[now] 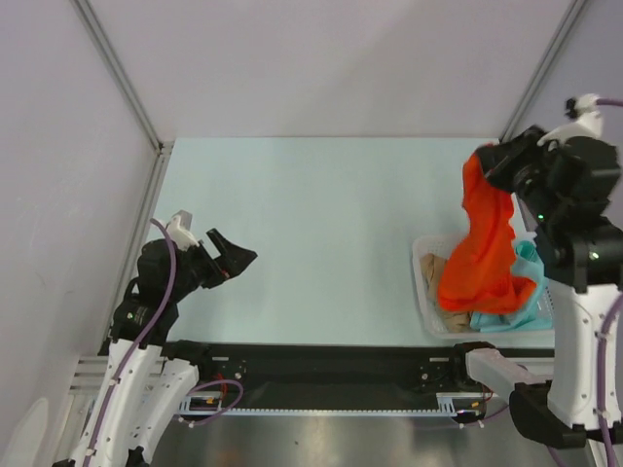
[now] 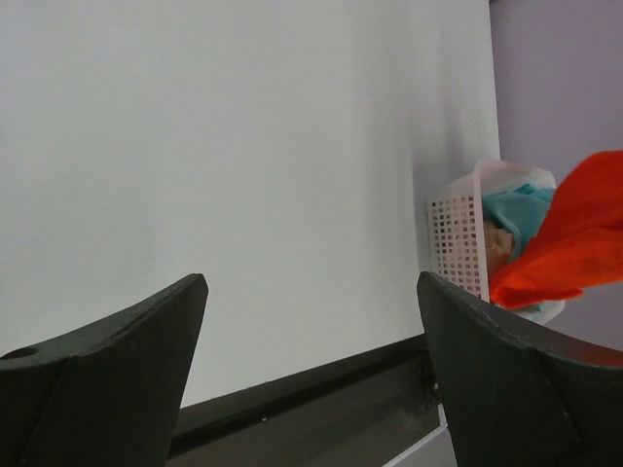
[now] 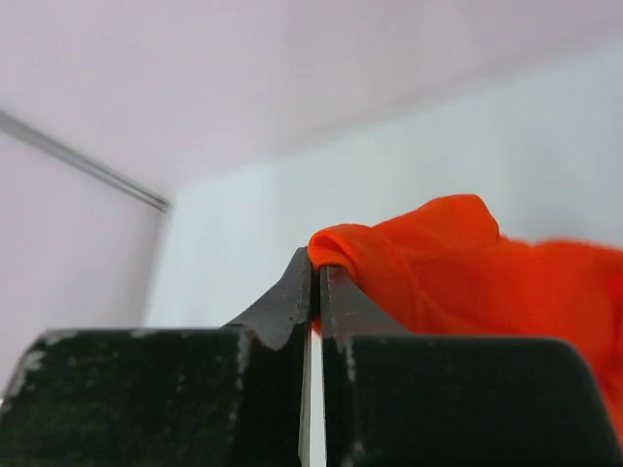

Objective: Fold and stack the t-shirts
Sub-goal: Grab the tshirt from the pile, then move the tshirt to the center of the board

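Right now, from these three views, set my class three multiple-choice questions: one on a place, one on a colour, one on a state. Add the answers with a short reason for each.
1. Where is the teal shirt? A in the white basket; B spread on the table; C on the floor.
2. What colour is the shirt in the right hand? A beige; B teal; C orange-red.
3. How is the left hand? A shut on cloth; B open and empty; C shut and empty.
Answers: 1 A, it lies bunched inside the mesh walls. 2 C, the orange-red shirt is pinched in that shut hand. 3 B, its fingers stand wide apart with nothing between.
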You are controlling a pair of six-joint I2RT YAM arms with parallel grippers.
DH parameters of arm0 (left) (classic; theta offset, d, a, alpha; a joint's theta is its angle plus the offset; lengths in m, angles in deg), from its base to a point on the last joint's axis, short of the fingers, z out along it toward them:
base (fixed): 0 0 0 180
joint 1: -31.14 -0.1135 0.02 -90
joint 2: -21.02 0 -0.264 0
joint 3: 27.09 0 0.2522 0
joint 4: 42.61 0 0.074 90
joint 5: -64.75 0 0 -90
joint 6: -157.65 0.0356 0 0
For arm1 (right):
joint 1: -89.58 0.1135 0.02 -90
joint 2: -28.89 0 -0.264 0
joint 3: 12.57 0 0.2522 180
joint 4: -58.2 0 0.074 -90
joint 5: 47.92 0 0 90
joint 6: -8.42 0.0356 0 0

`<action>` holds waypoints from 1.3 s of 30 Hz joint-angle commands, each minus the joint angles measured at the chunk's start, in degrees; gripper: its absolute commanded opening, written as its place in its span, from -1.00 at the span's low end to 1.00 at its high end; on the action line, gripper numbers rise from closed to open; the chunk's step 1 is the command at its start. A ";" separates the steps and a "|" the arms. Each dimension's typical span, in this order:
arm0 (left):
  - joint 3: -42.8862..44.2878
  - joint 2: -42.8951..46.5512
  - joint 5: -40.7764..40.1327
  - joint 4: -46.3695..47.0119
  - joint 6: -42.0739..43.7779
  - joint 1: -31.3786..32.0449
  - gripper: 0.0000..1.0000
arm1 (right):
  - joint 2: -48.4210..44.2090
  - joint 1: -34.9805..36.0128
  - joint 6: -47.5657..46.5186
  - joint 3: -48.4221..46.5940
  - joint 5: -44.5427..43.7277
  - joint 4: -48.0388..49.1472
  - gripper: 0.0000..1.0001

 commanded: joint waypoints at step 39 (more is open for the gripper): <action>3.40 -27.47 -0.19 7.74 2.33 21.05 0.55 | 14.55 44.59 0.73 40.17 18.02 13.32 -0.15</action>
